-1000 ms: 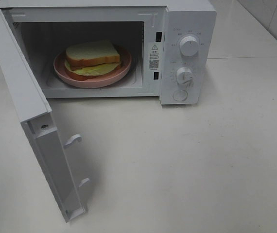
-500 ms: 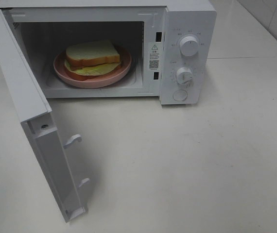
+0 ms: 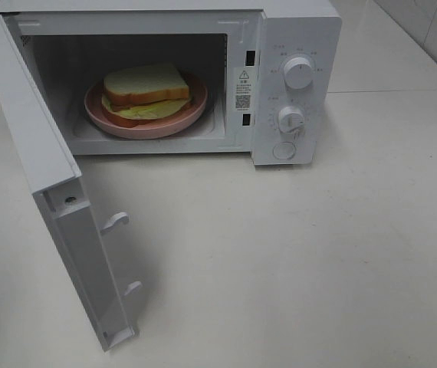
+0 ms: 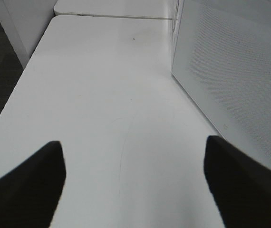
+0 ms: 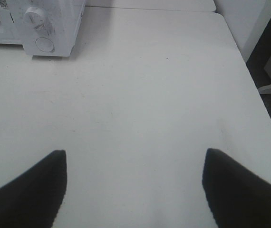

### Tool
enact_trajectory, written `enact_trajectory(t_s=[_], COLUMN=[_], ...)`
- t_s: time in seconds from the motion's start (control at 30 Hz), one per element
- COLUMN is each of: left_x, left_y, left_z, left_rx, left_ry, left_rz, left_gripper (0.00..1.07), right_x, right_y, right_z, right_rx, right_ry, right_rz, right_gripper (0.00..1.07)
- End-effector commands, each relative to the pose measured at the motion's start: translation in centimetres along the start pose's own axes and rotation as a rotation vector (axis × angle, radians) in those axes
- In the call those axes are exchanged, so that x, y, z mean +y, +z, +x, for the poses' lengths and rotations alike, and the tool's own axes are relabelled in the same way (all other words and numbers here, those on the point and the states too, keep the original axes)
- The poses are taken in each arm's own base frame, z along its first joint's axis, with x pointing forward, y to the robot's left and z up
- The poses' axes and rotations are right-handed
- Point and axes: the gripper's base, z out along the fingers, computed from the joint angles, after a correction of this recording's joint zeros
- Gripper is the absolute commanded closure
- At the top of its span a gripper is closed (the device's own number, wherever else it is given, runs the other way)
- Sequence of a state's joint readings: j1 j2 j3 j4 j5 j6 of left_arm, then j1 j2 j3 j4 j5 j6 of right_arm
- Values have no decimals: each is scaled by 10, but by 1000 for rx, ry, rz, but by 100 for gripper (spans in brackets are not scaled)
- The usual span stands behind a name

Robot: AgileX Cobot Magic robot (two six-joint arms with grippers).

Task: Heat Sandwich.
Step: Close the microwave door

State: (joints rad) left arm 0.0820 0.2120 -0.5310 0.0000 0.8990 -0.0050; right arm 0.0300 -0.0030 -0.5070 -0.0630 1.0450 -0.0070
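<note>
Sandwich [image 3: 146, 90]: on pink plate [image 3: 151, 131], inside microwave [image 3: 318, 46].
Microwave door [image 3: 27, 130]: swung wide open.
Left end effector [image 4: 133, 142]: fingers spread, holding nothing, above white surface [image 3: 318, 253].
Right end effector [image 5: 134, 152]: fingers spread, holding nothing.

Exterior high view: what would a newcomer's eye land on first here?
First, the white microwave at the back of the table, with its door standing wide open on the left. Inside it, the sandwich sits on a pink plate, the brightest colour in an otherwise pale scene.
</note>
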Motion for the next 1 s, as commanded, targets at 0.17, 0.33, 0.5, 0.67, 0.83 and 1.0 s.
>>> enact_trajectory(t_s=[0.17, 0.33, 0.5, 0.67, 0.83, 1.0], left_x=[-1, -1, -1, -1, -1, -2], left_y=[24, 57, 74, 101, 120, 140], left_z=[-21, -22, -17, -9, -2, 3], left_rx=[-4, -38, -87, -191, -278, -315], left_ry=[-5, -3, -4, -4, -5, 18], left_rz=[6, 7, 7, 8, 9, 15], left_gripper=[73, 107, 107, 107, 107, 107], right_x=[0, 0, 0, 0, 0, 0], right_y=[-3, -3, -3, -3, -3, -3], right_z=[2, 2, 2, 2, 2, 2], right_rx=[-38, -38, -38, -38, -38, -38], right_ry=[13, 13, 13, 13, 13, 13], right_rz=[7, 7, 7, 7, 7, 7], right_gripper=[31, 31, 31, 31, 31, 31])
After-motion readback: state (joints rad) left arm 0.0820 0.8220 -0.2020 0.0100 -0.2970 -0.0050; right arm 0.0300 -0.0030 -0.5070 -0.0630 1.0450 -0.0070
